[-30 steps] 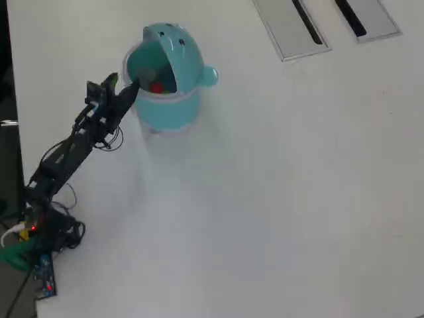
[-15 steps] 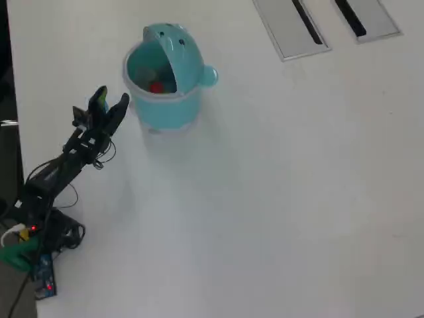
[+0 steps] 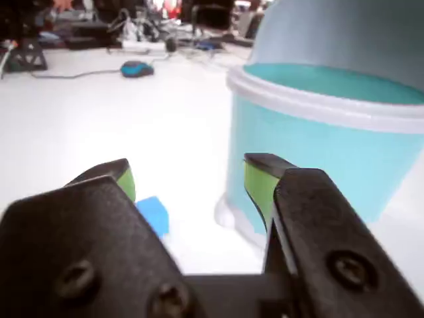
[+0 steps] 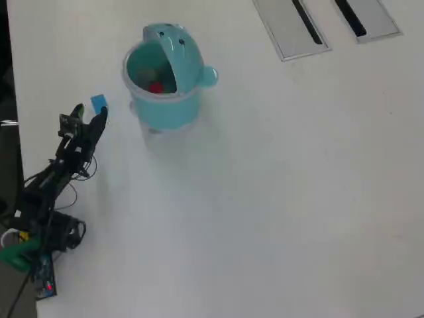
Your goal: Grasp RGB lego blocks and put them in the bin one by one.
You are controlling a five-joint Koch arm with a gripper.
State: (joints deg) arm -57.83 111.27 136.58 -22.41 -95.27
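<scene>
**Blue block beside the bin, my jaws apart**

Taking the bin as my landmark and going left to right in the overhead view: my gripper (image 4: 91,114) sits well to the left of the bin, low over the white table (image 4: 278,199), jaws partly open with nothing between them. The blue block (image 4: 99,102) lies on the table just beyond my fingertips, left of the bin and apart from its wall. Next comes the bin (image 4: 165,109) itself, upright with its domed lid tipped back, and the red block (image 4: 156,87) rests inside it. A faint paler shape lies next to the red one; I cannot tell what it is.

In the wrist view, the blue block (image 3: 152,213) shows between my green-padded fingers (image 3: 257,182), left of the bin (image 3: 318,159).
</scene>
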